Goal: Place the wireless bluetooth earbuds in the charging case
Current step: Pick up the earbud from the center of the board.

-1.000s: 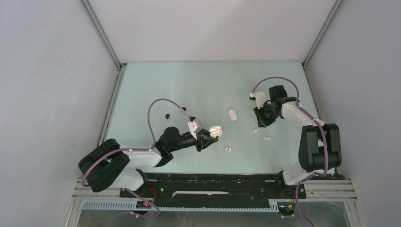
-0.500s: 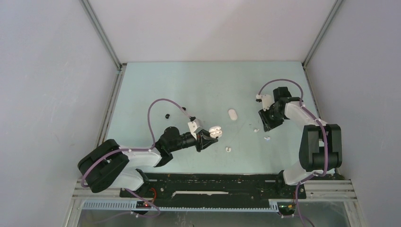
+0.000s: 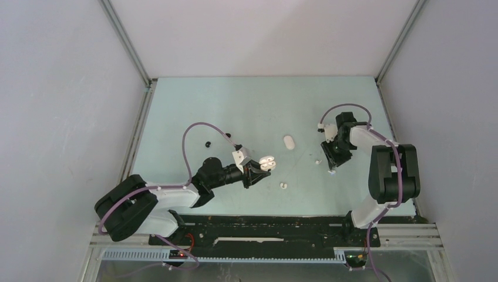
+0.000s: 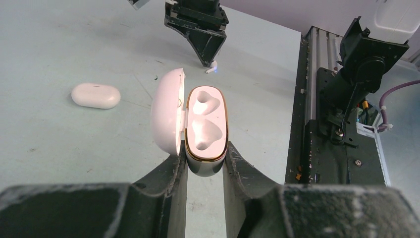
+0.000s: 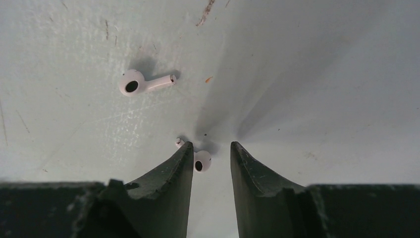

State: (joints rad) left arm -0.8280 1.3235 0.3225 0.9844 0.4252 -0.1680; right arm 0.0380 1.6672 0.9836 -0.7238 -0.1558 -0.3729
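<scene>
We see the left fingers clenched on the charging case, pinching its base from both sides well above the bench. The lid is swung open to the left in the wrist view, and the two moulded wells in the base face the camera.

The right fingers stand released, parted, with their tips down at the bench, and they grasp nothing. One white earbud lies on the bench between them. It sits right against the inner face of the finger on the left of that view, with a clear gap to the other finger. A second earbud lies near, just beyond the tips, flat on the bench and apart from both fingers.

From above, we find the right fingertips well apart from the held case, off to its right. A closed white case lies on the bench between the two arms, farther from the bases. Two white buds lie together near the held case, on its base-ward side. A small black bud sits beyond the left arm.
</scene>
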